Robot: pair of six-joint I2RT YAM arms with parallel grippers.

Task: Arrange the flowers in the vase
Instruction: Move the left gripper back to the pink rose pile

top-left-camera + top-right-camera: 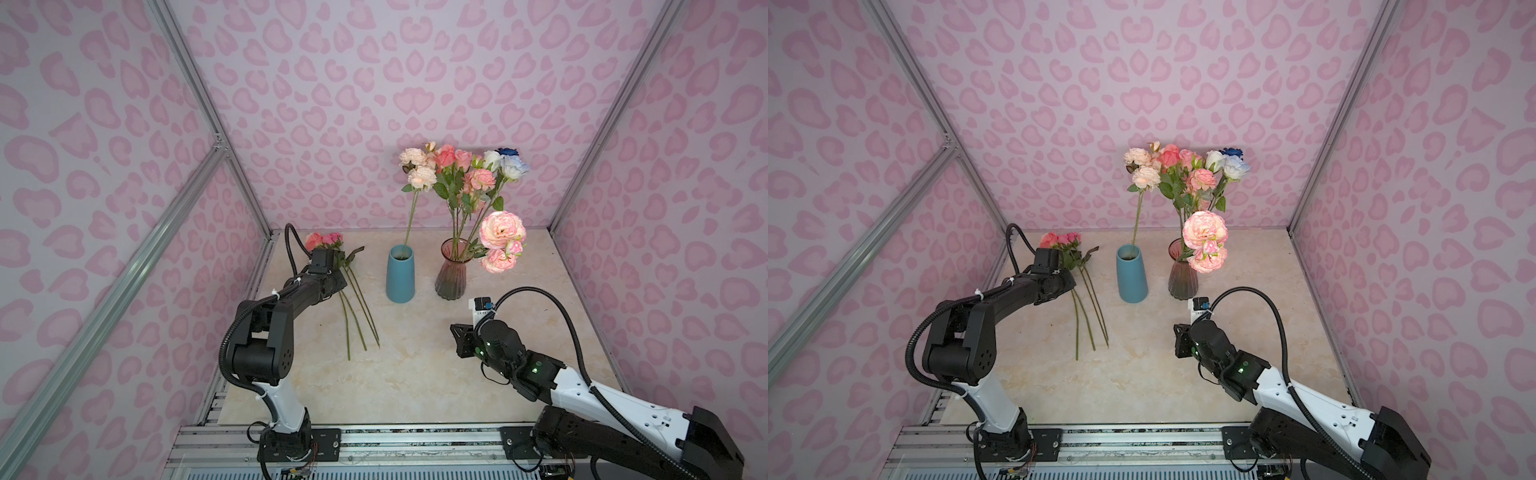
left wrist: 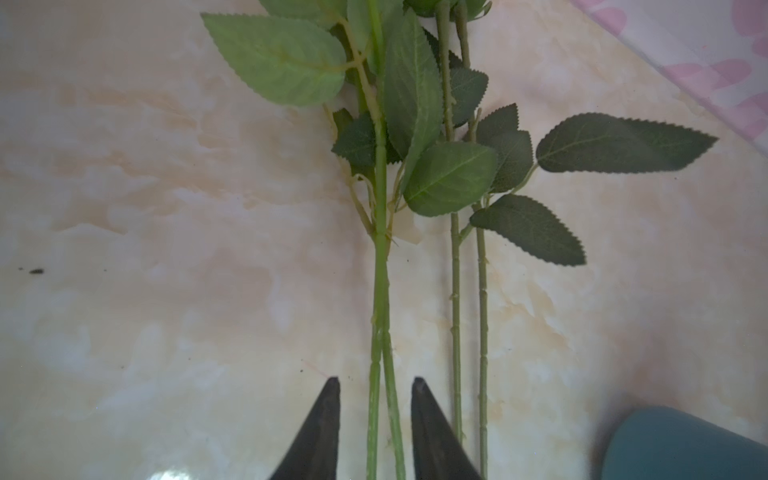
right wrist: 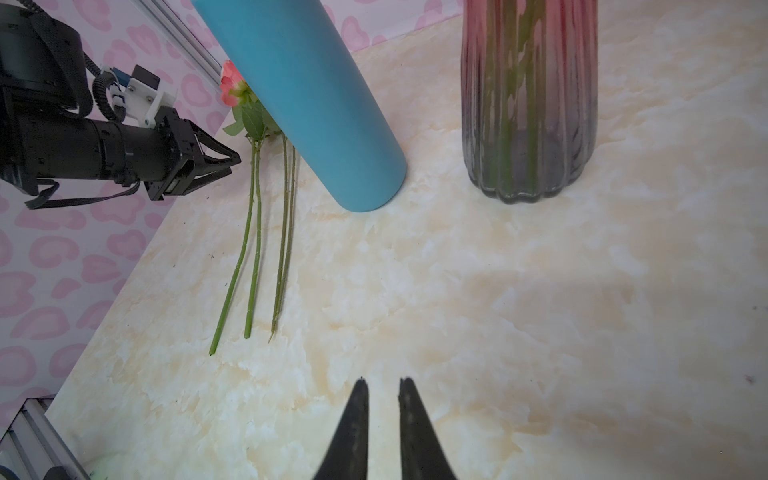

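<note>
Several loose flowers (image 1: 324, 240) lie on the marble table at the back left, pink and coral heads toward the wall, long green stems (image 1: 353, 316) pointing forward. My left gripper (image 2: 376, 384) is low over them, open, its fingers straddling two stems (image 2: 380, 291) with a gap on each side. Two more stems (image 2: 469, 311) lie just outside one finger. A blue vase (image 1: 400, 274) holds one cream-flowered stem (image 1: 417, 166). A pink glass vase (image 1: 451, 270) holds several flowers (image 1: 478, 166). My right gripper (image 3: 383, 380) hovers in front of the vases, barely open, with nothing between its fingers.
A big pink peony (image 1: 502, 230) droops from the glass vase toward the right. Pink patterned walls and aluminium posts (image 1: 245, 187) enclose the table (image 1: 415, 374) on three sides. A metal rail (image 1: 374, 440) carries both arm bases at the front edge.
</note>
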